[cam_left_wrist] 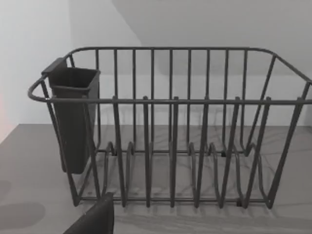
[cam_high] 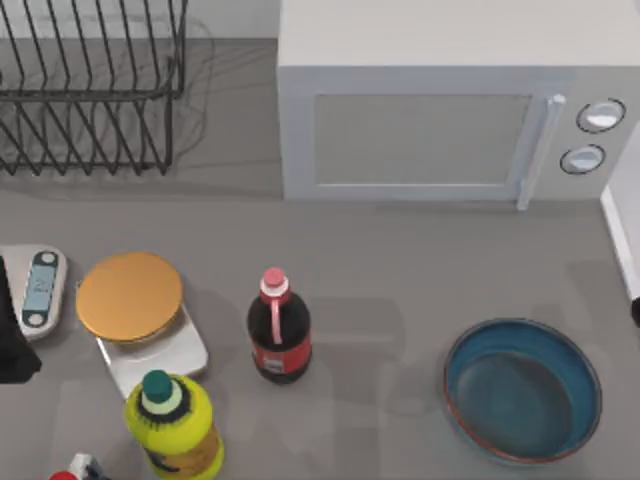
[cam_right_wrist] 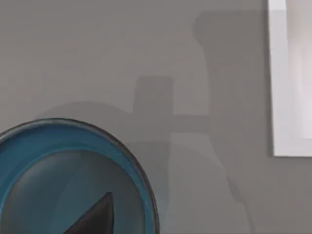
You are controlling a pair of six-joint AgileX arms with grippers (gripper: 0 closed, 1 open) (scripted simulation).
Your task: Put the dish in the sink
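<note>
The dish (cam_high: pixel 522 388) is a round, shallow blue bowl with a thin reddish-brown rim, standing on the grey table at the front right. In the right wrist view the dish (cam_right_wrist: pixel 58 165) lies close below, and a dark part of my right gripper (cam_right_wrist: pixel 92 218) hangs over its inside. My right arm (cam_high: pixel 636 312) barely shows at the table's right edge. A dark piece of my left arm (cam_high: pixel 10 345) sits at the left edge, and my left gripper (cam_left_wrist: pixel 92 220) faces the wire dish rack (cam_left_wrist: pixel 170 126). The sink is partly in view at the table's right edge.
A white microwave (cam_high: pixel 440 120) stands at the back, the dish rack (cam_high: pixel 90 90) at the back left. A soda bottle (cam_high: pixel 278 330) is in the middle, left of the dish. An orange-gold disc (cam_high: pixel 130 296) on a scale, a yellow bottle (cam_high: pixel 172 420) and a small grey device (cam_high: pixel 38 290) crowd the front left.
</note>
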